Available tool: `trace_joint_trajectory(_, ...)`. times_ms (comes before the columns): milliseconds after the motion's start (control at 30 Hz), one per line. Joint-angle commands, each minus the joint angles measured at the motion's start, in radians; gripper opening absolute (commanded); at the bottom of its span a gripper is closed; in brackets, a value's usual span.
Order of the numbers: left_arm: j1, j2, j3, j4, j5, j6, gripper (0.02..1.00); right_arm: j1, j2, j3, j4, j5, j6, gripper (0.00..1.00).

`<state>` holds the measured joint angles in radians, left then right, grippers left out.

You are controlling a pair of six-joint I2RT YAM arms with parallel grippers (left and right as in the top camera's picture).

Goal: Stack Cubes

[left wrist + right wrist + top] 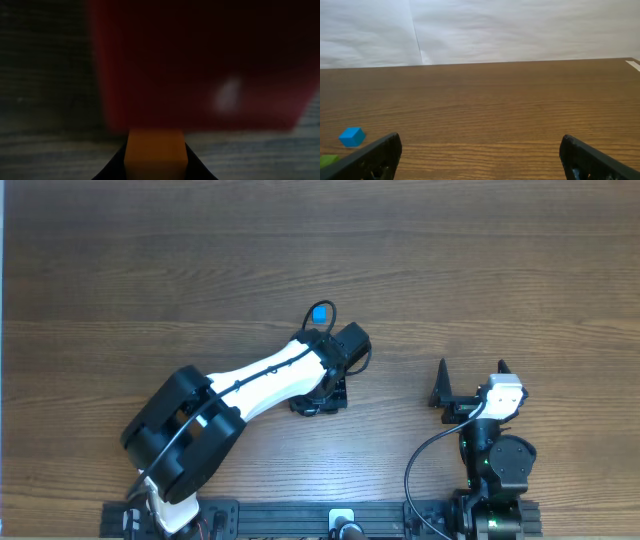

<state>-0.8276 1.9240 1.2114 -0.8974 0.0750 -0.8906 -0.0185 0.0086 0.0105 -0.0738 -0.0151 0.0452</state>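
Gripping orange cube (156, 156) shut in left gripper (156, 145) with red cube (200, 65) just ahead on table (150, 260), holding right gripper (471, 370) wide open near its own base, blue cube (320, 313) just past left arm (270, 375), green piece (327, 160) near it.

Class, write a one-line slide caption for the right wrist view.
Right gripper open over the wooden table, a blue cube and part of a green cube beyond it.

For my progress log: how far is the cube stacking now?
Done: no finished stack is visible. In hand: the left jaws hold an orange cube close to a red cube. Remaining: the blue cube and a green piece lie loose on the table; the right jaws stand open, empty.
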Motion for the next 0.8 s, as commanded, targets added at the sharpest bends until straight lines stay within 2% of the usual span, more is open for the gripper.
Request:
trace_joint_trajectory(33,-0.001,-0.074,-0.007,-0.021,0.006,-0.008,0.233,0.005,-0.003,-0.005,-0.002,0.009,-0.001,0.993)
trace_joint_trajectory(433,0.008,-0.103,0.186,-0.171,-0.032,0.020,0.237,0.005,-0.004,-0.005,-0.002,0.009,-0.001,0.991)
trace_joint_trajectory(800,0.101,-0.103,0.231,-0.189,-0.023,0.076,0.220,0.005,-0.004,-0.005,-0.002,0.009,-0.001,0.991)
